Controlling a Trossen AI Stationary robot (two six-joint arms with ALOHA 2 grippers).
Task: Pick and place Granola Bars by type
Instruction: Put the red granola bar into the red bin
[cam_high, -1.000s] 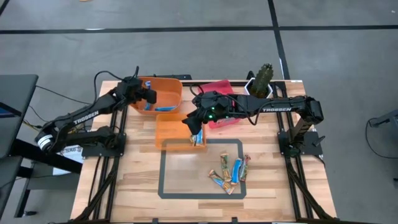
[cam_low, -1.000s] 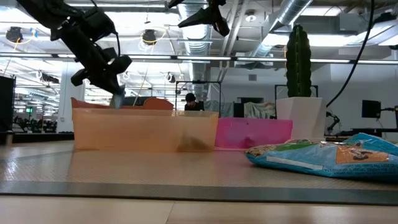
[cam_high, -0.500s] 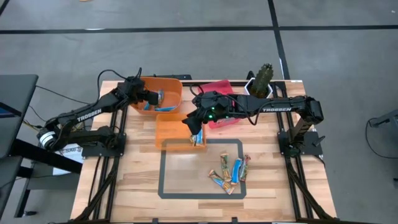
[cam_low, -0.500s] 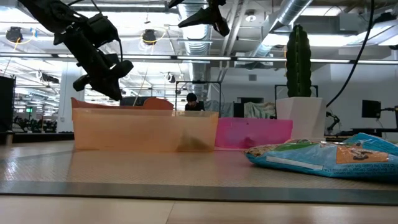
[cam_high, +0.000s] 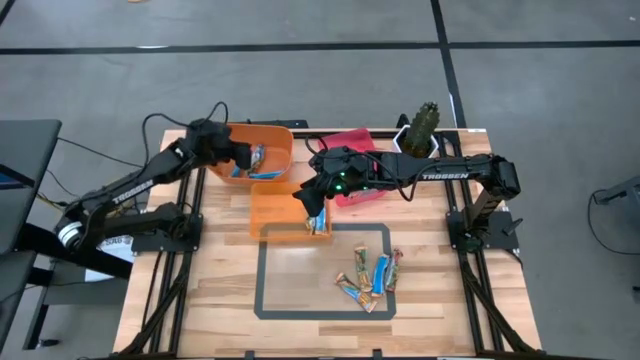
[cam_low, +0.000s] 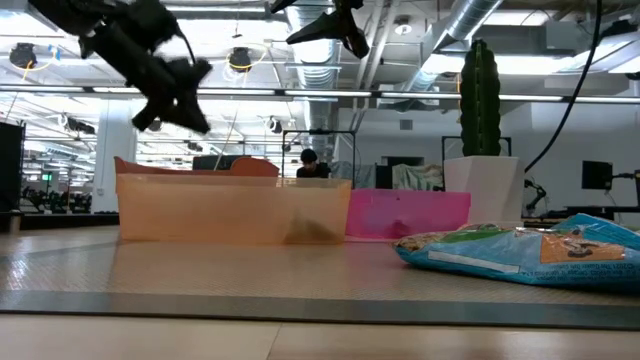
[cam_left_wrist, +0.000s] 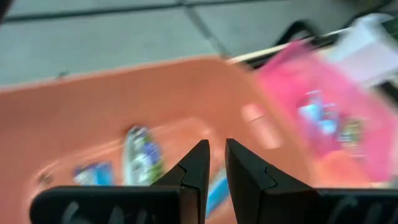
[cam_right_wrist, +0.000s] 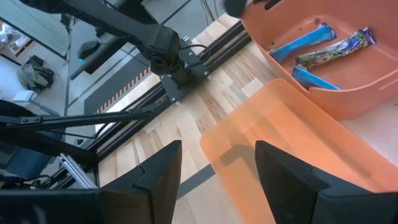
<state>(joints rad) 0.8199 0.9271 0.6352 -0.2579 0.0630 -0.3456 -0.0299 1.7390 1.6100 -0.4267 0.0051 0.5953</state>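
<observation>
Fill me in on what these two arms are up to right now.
They are sorting granola bars by type into bins. The left gripper hangs above the round orange bin at the table's far side, fingers nearly shut and empty; three bars already lie in that bin. The right gripper is open over the rectangular orange bin by the taped rectangle, holding nothing. A small cluster of bars waits on the table inside the tape. A pink bin sits behind the right arm.

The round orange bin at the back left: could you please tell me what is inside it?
The round orange bin holds three granola bars: two blue, one multicoloured. In the high view the left pincer hangs over it, hiding part of the floor.
</observation>
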